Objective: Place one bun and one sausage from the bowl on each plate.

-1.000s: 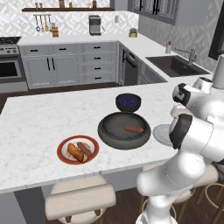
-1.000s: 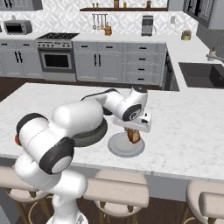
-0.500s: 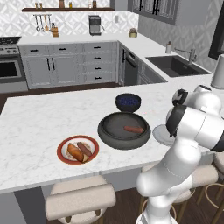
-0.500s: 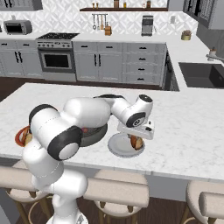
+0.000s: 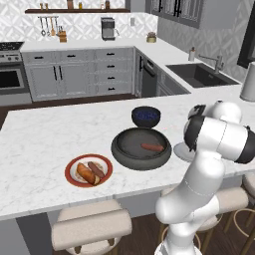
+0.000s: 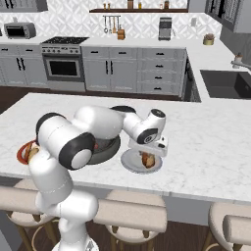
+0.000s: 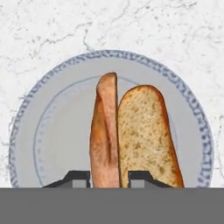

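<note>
While the bun is over the grey plate, I go left to right in the left base view: red-rimmed plate already carries a bun and a sausage, done as far as I can judge. Centre, the big dark bowl has one sausage lying in it, with the small blue bowl just behind. Right, the grey plate is mostly hidden by my arm. Right base view shows the gripper low over that plate, bun at its fingers. Hand view: split bun sits over the plate centre, fingertips either side of its near end, close in on it. Jaws are narrow and look clamped on the bun, though I can't see whether it touches the plate. My call for doing this well: lower until the bun rests, keep it centred away from the rim, spread the fingers just enough to clear, then lift straight up so nothing drags. Leave room beside it for the sausage. Risk: bun halves splay or roll on release.
</note>
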You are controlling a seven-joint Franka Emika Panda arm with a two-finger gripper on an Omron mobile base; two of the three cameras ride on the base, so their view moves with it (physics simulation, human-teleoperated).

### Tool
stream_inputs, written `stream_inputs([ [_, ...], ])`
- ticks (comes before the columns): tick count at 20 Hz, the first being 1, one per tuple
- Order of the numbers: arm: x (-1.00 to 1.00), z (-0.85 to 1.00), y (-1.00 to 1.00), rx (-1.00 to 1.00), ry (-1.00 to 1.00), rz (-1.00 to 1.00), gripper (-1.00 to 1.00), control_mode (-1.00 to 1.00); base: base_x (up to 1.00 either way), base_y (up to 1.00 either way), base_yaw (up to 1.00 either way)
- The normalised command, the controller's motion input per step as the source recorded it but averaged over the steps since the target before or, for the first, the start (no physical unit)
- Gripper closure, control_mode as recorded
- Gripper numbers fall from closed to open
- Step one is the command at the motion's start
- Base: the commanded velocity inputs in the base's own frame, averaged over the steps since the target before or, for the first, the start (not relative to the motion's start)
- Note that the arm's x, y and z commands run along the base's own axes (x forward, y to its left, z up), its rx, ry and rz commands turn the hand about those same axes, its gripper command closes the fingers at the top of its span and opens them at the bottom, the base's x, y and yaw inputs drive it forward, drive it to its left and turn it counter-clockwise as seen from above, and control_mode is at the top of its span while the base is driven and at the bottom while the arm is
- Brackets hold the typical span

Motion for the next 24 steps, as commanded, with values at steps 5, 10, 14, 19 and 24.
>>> stream_inputs([
  [5, 0.11, -0.10, 0.00, 0.00, -0.08, 0.00, -1.00, -1.00, 0.00, 0.00, 0.00],
  [10, -0.06, 0.01, 0.00, 0.00, -0.09, -0.01, -1.00, -1.00, 0.00, 0.00, 0.00],
  [14, -0.01, 0.38, 0.07, -0.09, -0.04, 0.00, -1.00, -1.00, 0.00, 0.00, 0.00],
  [19, -0.11, 0.98, 0.46, -0.25, -0.04, 0.02, -1.00, -1.00, 0.00, 0.00, 0.00],
  [24, -0.34, 1.00, 1.00, -0.28, -0.07, 0.19, -1.00, -1.00, 0.00, 0.00, 0.00],
])
